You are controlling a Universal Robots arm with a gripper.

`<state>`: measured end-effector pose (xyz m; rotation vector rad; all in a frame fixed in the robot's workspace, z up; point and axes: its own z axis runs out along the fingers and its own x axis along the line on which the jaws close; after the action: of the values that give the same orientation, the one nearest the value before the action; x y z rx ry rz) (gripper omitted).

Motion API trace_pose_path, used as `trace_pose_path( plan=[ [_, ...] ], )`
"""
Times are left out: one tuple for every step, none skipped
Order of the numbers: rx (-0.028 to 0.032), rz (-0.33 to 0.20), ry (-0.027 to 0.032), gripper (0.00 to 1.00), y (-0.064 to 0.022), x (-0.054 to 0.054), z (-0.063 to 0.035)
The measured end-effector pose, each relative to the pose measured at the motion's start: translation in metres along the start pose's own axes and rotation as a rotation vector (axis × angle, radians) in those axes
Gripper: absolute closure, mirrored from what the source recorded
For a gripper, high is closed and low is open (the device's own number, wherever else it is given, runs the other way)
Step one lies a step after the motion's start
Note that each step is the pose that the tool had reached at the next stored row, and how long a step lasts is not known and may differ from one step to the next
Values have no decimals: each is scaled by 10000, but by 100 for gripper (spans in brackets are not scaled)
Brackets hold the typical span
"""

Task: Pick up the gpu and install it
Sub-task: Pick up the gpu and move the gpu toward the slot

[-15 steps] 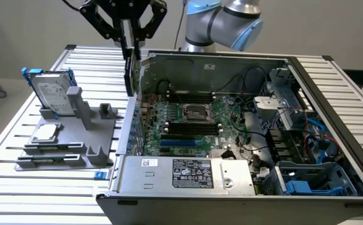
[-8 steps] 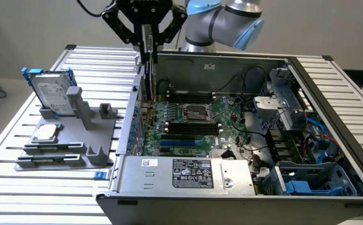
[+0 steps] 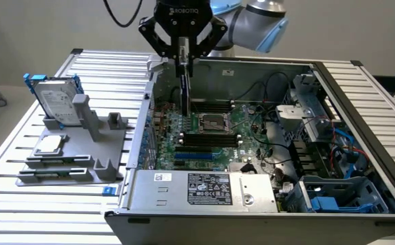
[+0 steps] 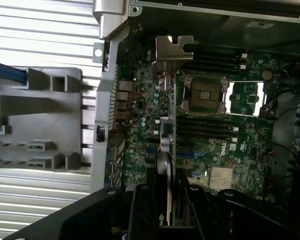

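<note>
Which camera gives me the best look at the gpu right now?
The exterior view: the gpu hangs upright from the gripper, shut on its top edge, over the motherboard inside the open case. The wrist view shows it edge-on, running from the gripper out to its silver bracket.

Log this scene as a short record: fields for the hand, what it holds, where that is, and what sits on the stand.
hand: robot hand shut on thin dark expansion card, held on edge
card location: over green motherboard inside open grey computer case; seating cannot be told
stand: grey holder carries silver hard drive with blue rails and small square silver chip
</note>
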<state>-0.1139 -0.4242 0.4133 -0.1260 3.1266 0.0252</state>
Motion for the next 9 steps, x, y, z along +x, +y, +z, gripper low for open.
trace_pose_path(
  plan=[
    [3, 0, 0, 73, -4, -45, 19],
    [7, -1, 0, 73, -8, -90, 37],
    [12, -1, 1, 73, -12, -134, 55],
    [13, 0, 1, 73, -16, -178, 74],
    [13, -1, 0, 73, -20, -224, 94],
    [14, -1, 0, 73, -24, -269, 112],
    [14, 0, 1, 73, -28, -316, 132],
    [16, -1, 1, 73, -32, -361, 150],
    [15, 1, 1, 73, -36, -406, 168]
  ],
)
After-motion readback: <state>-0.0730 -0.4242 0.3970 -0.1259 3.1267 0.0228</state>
